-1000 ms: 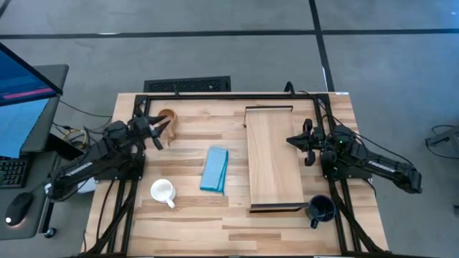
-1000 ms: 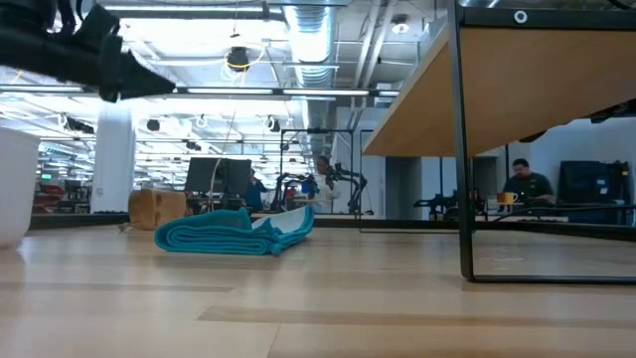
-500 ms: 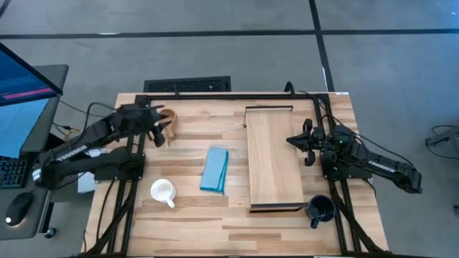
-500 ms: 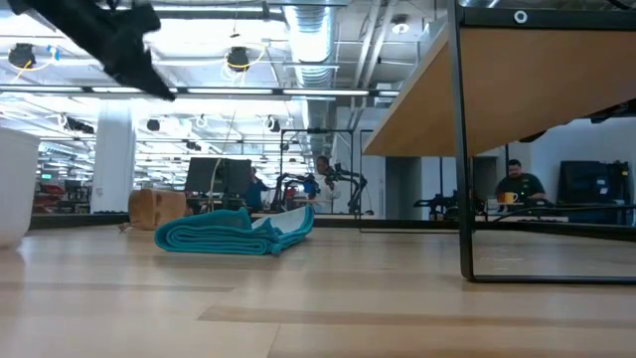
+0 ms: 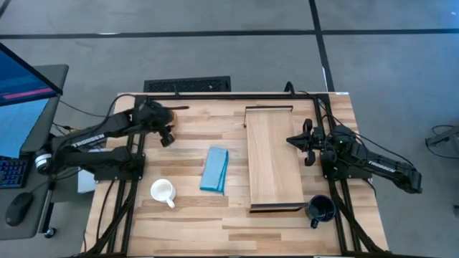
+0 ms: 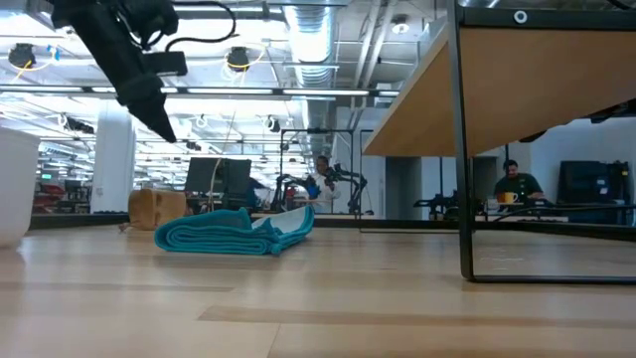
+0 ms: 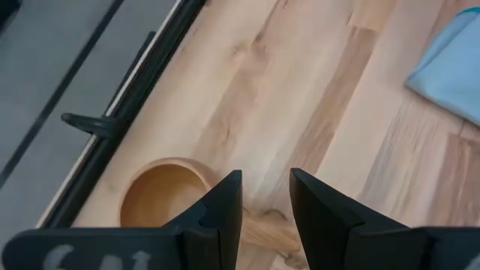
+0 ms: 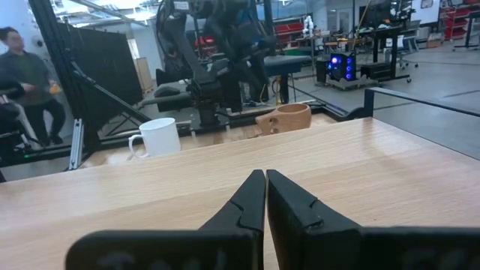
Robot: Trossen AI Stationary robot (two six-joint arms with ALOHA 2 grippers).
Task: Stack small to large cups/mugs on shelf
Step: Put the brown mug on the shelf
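High view: our left pincer [image 5: 166, 134] has swung over the wooden cup [image 5: 170, 115] at the table's [image 5: 186, 215] far-left corner. Left wrist view: fingers released, straddling the cup's handle; grasp prob. next. Right wrist view: right pincer [image 8: 265, 196] clenched, empty, above shelf [image 8: 225, 202].

No word, brand, number or sign except TROSSEN can be read with certainty. White lettering is carried on the upper link of each dark arm in the high view, behind the left tool [image 5: 166, 134] and behind the right tool [image 5: 302, 143], and on the left arm it reads TROSSEN. Pale marks on the left tool's housing in the left wrist view are cut off and illegible.
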